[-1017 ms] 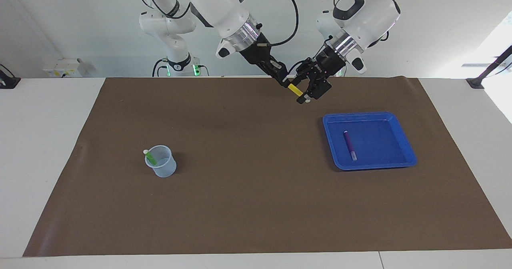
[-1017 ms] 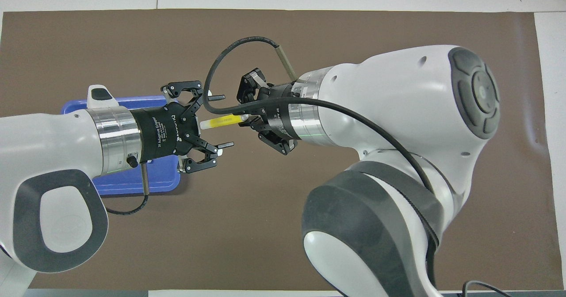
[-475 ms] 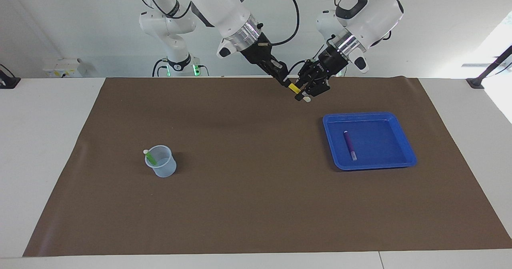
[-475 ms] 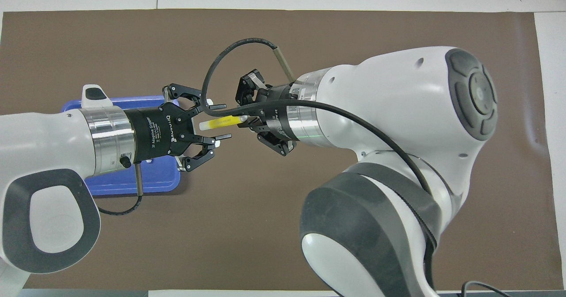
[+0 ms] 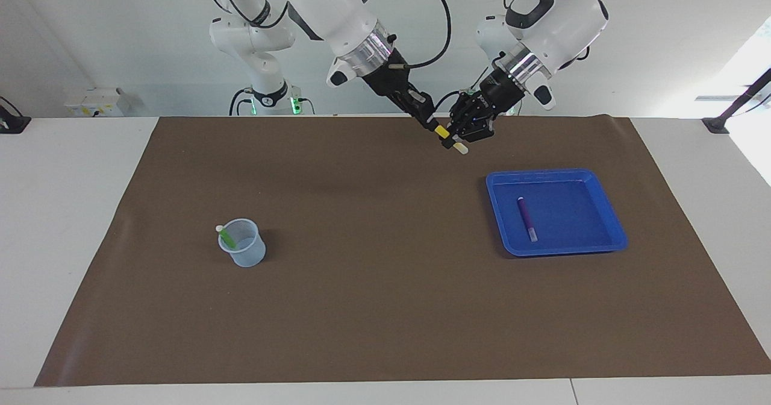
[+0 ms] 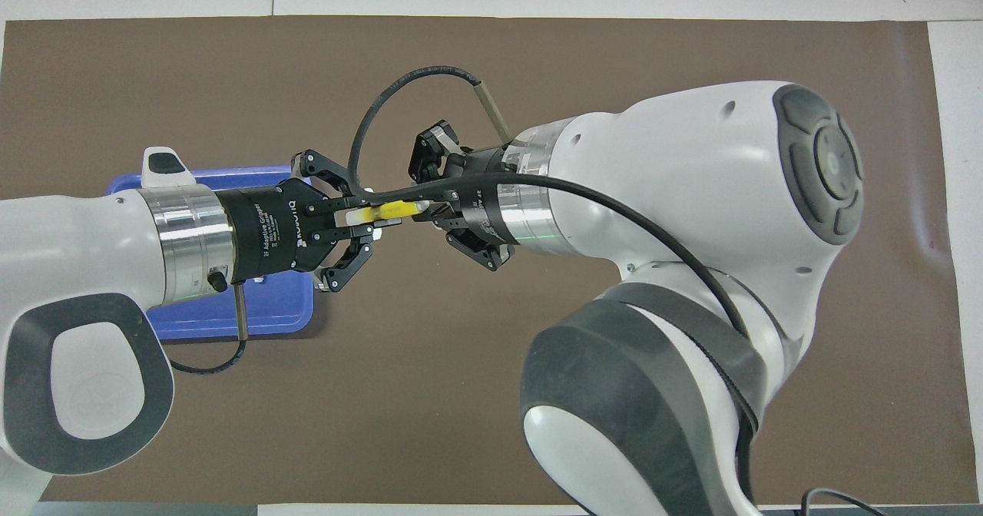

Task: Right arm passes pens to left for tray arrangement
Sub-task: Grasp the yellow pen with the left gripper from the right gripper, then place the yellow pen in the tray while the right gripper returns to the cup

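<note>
Facing view: the right gripper and the left gripper meet in the air above the brown mat on the counter, over its middle part, beside the blue tray. Both sets of jaws are closed on the yellow pen, one at each end, so it hangs bridged between them; that suits a handover, since neither arm should let go before the other has it. The purple pen already lies in the tray. The green pen leans in the pale cup toward the right arm's end, well apart from the tray.

Overhead view: the left gripper has its jaws pinched on the pen's white-capped end, the right gripper grips the other end, and the yellow pen slants down toward the left gripper. The tray shows partly under the left arm.

A second ago the left jaws stood wide around the pen; they have now shut on it, while the right has held throughout
</note>
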Robot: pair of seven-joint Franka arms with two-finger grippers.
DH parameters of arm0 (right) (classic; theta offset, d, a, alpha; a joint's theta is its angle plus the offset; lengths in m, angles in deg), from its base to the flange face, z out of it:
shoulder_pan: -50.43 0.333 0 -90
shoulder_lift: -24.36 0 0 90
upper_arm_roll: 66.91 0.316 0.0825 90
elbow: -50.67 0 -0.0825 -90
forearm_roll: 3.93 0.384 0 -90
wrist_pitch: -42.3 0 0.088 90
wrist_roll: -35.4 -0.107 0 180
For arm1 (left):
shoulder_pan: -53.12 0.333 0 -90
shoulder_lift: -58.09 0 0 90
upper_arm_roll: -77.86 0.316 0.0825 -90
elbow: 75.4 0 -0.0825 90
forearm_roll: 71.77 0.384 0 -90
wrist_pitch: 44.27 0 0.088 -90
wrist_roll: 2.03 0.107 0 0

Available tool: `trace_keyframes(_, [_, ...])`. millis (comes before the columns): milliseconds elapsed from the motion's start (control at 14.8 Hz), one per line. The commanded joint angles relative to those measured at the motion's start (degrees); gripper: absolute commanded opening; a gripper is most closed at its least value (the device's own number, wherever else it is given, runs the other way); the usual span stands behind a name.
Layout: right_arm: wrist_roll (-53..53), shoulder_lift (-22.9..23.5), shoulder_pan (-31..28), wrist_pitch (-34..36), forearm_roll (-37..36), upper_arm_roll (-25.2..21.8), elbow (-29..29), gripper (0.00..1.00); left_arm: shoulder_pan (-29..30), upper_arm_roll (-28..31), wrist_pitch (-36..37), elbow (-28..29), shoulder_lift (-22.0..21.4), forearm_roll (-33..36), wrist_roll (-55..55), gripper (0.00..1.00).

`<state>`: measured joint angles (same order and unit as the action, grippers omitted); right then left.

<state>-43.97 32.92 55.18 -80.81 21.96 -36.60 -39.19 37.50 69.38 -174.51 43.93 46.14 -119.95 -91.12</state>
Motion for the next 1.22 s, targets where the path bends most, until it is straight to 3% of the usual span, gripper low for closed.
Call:
trace_keyframes(0, [0.26, 0.84, -0.44, -0.38, -1.19, 0.53, 0.92, 0.00, -0.02, 0.48, 0.95, 1.17, -1.76, -1.04, 1.81, 0.00])
trace_keyframes(136, [0.27, 0.84, -0.53, -0.46, -1.28, 0.53, 0.83, 0.00, -0.02, 0.48, 0.86, 1.08, -1.76, -1.04, 1.81, 0.00])
trace_keyframes(203, [0.35, 0.84, -0.62, -0.46, -1.36, 0.53, 0.83, 0.39, 0.07, 0.48, 0.86, 1.08, -1.76, -1.04, 1.81, 0.00])
trace_keyframes(271, [0.35, 0.84, -0.71, -0.46, -2.06, 0.53, 0.92, 0.65, 0.33, 0.48, 0.77, 1.08, -1.76, -1.04, 1.81, 0.00])
trace_keyframes(407, [0.79, 0.93, -0.88, -0.38, -2.94, 0.44, 0.83, 0.85, 1.30, 0.48, 0.69, 0.99, -1.67, -0.95, 2.07, 0.00])
trace_keyframes(542, [3.06, 0.93, -1.06, 0.32, -4.08, 0.09, 0.83, 0.99, 3.48, 0.48, 1.12, 0.99, -1.67, -0.95, 4.00, 0.00])
trace_keyframes(678, [6.31, 0.40, -1.23, 1.99, -5.23, -0.69, 0.30, 1.00, 5.85, 0.57, 3.39, 0.99, -1.76, -0.60, 8.29, 0.00])
trace_keyframes(881, [16.84, -1.26, -1.23, 7.61, -7.68, -5.43, -1.54, 1.00, 11.65, 0.57, 8.93, 1.08, -1.67, 1.15, 20.49, 0.00])
trace_keyframes(1153, [33.45, -4.60, -1.23, 10.35, -11.81, -12.46, -7.68, 1.00, 20.70, 0.48, 16.67, 1.25, 0.26, 9.48, 41.40, 0.00])
